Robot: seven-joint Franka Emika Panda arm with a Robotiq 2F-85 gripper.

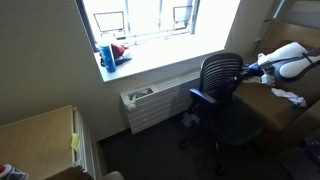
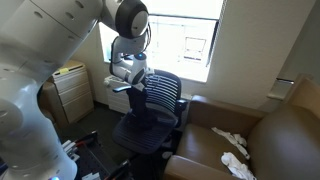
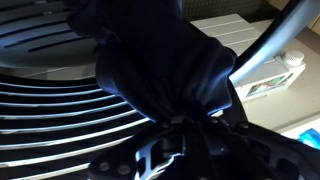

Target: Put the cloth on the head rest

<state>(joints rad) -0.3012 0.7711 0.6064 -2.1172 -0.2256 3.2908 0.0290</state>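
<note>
A dark navy cloth point(image 3: 165, 70) hangs bunched from my gripper point(image 3: 180, 125), which is shut on it. The wrist view shows the cloth in front of the slatted mesh back of a black office chair point(image 3: 50, 115). In both exterior views the chair point(image 1: 218, 80) point(image 2: 160, 100) stands by the window, and my gripper point(image 1: 248, 68) point(image 2: 135, 80) is in front of its backrest. The cloth point(image 2: 137, 90) shows as a dark patch under the gripper there.
A brown couch point(image 2: 270, 140) with white cloths point(image 2: 232, 140) on it stands beside the chair. A white radiator point(image 1: 150, 105) sits under the window sill, which holds a blue bottle point(image 1: 107, 55). A wooden cabinet point(image 1: 40, 140) stands to the side.
</note>
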